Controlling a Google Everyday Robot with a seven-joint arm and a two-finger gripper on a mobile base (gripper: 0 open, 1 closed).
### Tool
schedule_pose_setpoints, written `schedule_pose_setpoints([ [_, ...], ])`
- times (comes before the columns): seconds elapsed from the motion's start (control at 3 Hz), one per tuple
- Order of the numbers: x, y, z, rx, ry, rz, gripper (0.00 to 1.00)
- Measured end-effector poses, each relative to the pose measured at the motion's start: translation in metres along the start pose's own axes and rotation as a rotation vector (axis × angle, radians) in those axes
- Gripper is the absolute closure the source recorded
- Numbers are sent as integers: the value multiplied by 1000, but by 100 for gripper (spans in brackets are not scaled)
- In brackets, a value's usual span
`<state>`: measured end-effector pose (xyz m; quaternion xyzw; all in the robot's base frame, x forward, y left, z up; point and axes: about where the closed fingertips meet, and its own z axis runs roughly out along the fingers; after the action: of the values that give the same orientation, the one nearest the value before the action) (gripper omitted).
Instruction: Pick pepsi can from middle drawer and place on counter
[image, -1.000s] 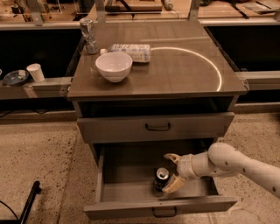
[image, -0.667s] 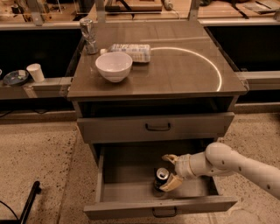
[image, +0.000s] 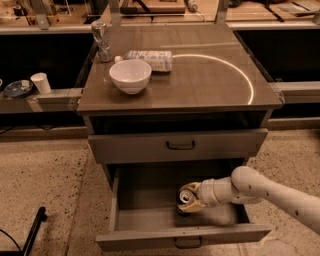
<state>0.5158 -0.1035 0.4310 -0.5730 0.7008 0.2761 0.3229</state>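
The pepsi can (image: 184, 199) stands in the open middle drawer (image: 145, 220), about at its middle, dark with a silver top. My gripper (image: 192, 197) reaches in from the right on a white arm. Its fingers are closed on the can from the far and near sides. The can's lower part is partly hidden by the near finger. The counter (image: 200, 80) is above, glossy grey-brown with a bright curved arc.
On the counter are a white bowl (image: 130, 76), a clear plastic bottle (image: 149, 60) lying on its side and a glass (image: 101, 40) at the back left. The top drawer (image: 180, 145) is closed. A paper cup (image: 40, 83) stands on the left ledge.
The fingers have drawn closer together around the can. The can's top now sits slightly higher. The arm has shifted a little to the left.
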Motion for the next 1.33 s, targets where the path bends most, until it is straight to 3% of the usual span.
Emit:
schedule_pose_setpoints([
  [0.33, 1, -3, -5, 13, -33, 6, 86],
  [0.67, -41, 15, -46, 27, -100, -52, 100],
  [1.0, -102, 37, -118, 54, -80, -133, 100],
  [1.33, -172, 31, -200, 69, 5, -225, 100],
])
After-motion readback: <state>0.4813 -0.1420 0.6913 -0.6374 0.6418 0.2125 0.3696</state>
